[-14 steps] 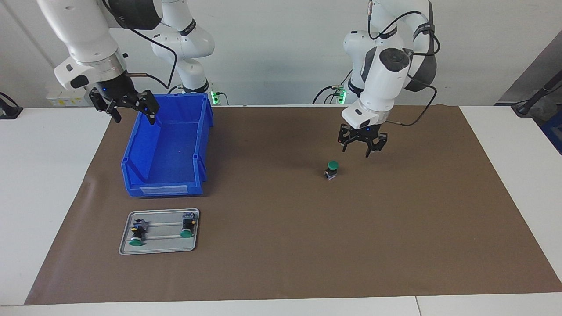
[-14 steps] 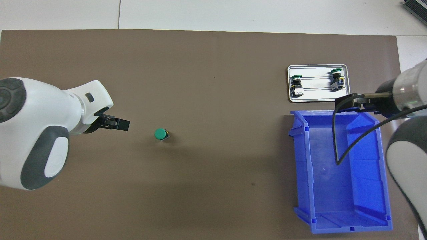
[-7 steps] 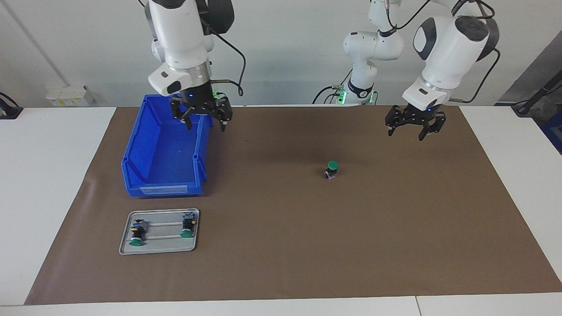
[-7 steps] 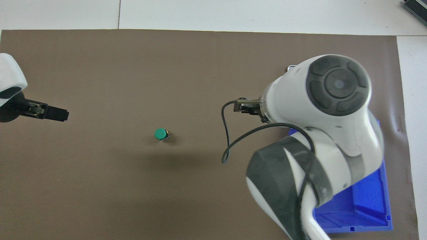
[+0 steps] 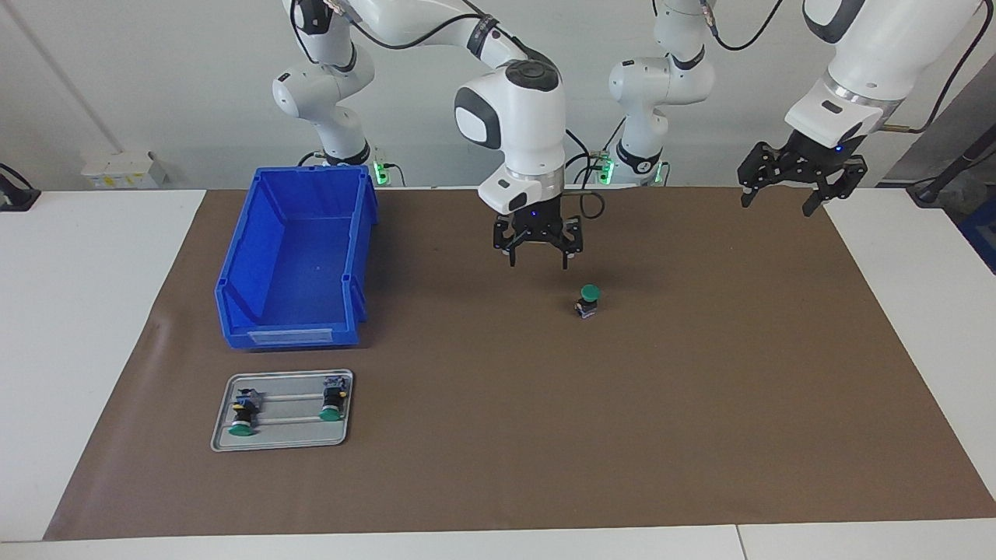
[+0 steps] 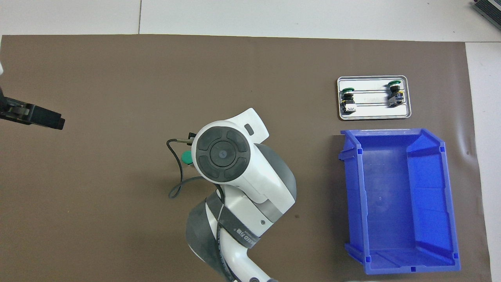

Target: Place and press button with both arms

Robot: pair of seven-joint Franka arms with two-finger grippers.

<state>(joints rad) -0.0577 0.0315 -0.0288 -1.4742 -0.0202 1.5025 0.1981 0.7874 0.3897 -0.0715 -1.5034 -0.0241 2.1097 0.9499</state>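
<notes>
right claw open, above mat | left claw open, raised

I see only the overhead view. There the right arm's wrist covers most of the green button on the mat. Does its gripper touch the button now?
Observer: No. In the facing view the right gripper hangs in the air with open fingers, higher than the button and apart from it. The button stands upright and free on the mat.
Operator: And the left gripper? I see only its tip at the edge of my view.
Observer: The left gripper is raised high over the mat's edge at the left arm's end of the table. It is open and holds nothing.
</notes>
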